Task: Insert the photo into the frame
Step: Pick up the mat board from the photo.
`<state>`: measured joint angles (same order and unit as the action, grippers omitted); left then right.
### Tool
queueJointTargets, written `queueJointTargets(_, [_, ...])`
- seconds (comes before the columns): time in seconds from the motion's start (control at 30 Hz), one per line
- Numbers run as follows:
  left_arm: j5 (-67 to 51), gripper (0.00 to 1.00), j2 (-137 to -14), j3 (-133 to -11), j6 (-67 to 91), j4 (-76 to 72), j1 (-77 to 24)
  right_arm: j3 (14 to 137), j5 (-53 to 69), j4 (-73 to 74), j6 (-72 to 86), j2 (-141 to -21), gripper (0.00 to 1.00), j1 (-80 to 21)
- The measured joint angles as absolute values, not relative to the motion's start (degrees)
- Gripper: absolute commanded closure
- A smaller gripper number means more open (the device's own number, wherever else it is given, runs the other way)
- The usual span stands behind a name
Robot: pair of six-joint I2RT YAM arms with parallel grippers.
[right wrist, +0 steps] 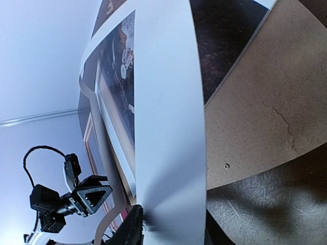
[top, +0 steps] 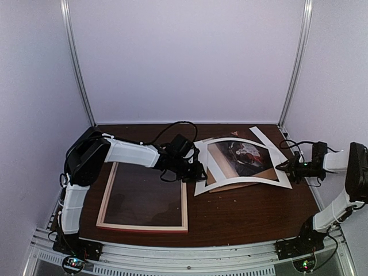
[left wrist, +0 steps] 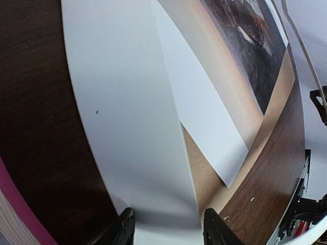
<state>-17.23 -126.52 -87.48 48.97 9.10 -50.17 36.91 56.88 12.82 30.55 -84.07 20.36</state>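
Top external showed the white window mat bowed over the landscape photo (top: 247,155), right of the pale wooden frame (top: 144,227), seemingly mid-pickup. The left tool (top: 200,172) and right tool (top: 282,168) straddled its edges, grip unclear; next, it likely needed carrying over the frame.

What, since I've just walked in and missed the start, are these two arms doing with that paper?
Two robot arms are handling a white sheet bowed up around the photo, which lies over a brown board. The left hand has the sheet's left edge between its parted fingers; the right hand is at the opposite edge, though its grip can't be made out. The frame lies apart on the table to the left, with no photo in it.
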Motion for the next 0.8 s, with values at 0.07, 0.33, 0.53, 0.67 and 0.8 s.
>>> queueJointTargets(0.07, [-17.04,0.48,-126.52,-87.48,48.95,9.28,-50.17,37.26,57.04,13.56,30.52,-82.91,0.78,20.38])
queueJointTargets(0.33, [-16.4,0.33,-126.21,-87.48,47.97,9.52,-50.17,41.12,57.01,18.11,29.98,-76.99,0.96,20.4])
queueJointTargets(0.53, [-15.46,0.21,-125.08,-87.48,45.82,10.5,-50.17,43.53,56.82,22.17,29.69,-73.71,0.98,20.4])
queueJointTargets(0.67, [-14.61,0.15,-123.26,-87.5,43.18,10.9,-50.17,45.65,56.21,26.04,28.91,-71.37,1.0,20.36])
queueJointTargets(0.8, [-13.52,0.11,-120.25,-87.53,39.42,11.29,-50.17,50.89,55.07,30.79,27.94,-68.47,1.0,19.84])
